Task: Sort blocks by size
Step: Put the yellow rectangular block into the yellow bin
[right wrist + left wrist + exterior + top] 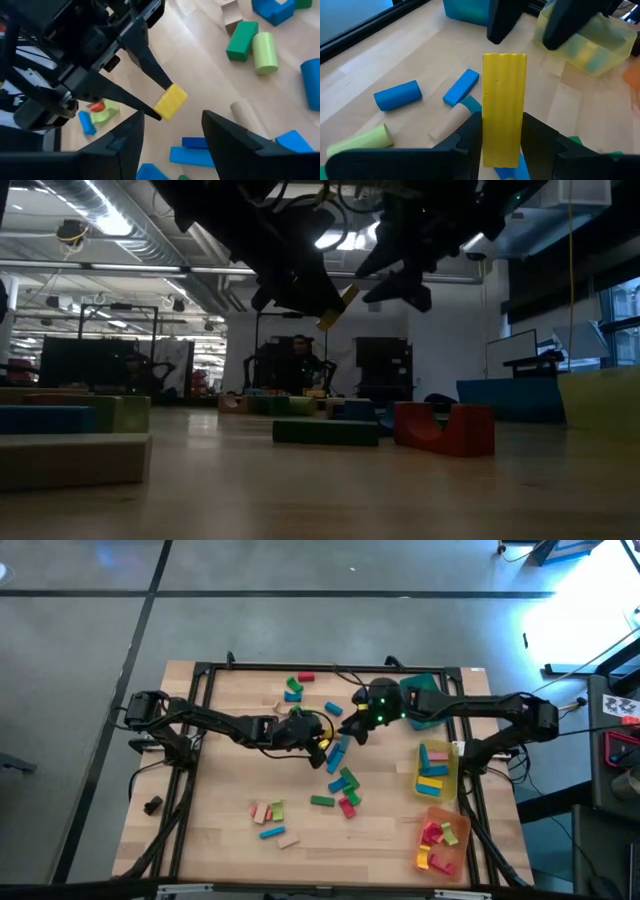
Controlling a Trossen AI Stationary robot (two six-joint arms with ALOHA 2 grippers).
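High view: two arms, three trays. The left claw (322,743) is clamped on one yellow bar (324,746) at mid table (230,830); the right claw (352,727) is just beside it, fingers apart, gripping nothing. Loose blocks (340,790) lie scattered around the bar; more sit in the yellow tray (452,780) and orange tray (462,842); the teal tray (428,688) is behind the right arm.

Low view: the yellow bar (338,307) hangs tilted above the table, clear of it, between both claws.

Left wrist view: one long flat yellow bar (503,107), upright between the left claw's fingers (540,140). Two blue blocks beyond it.

Right wrist view: yellow bar (170,101) pinched at the left claw's tips, ahead of the right claw's spread fingers (227,134).
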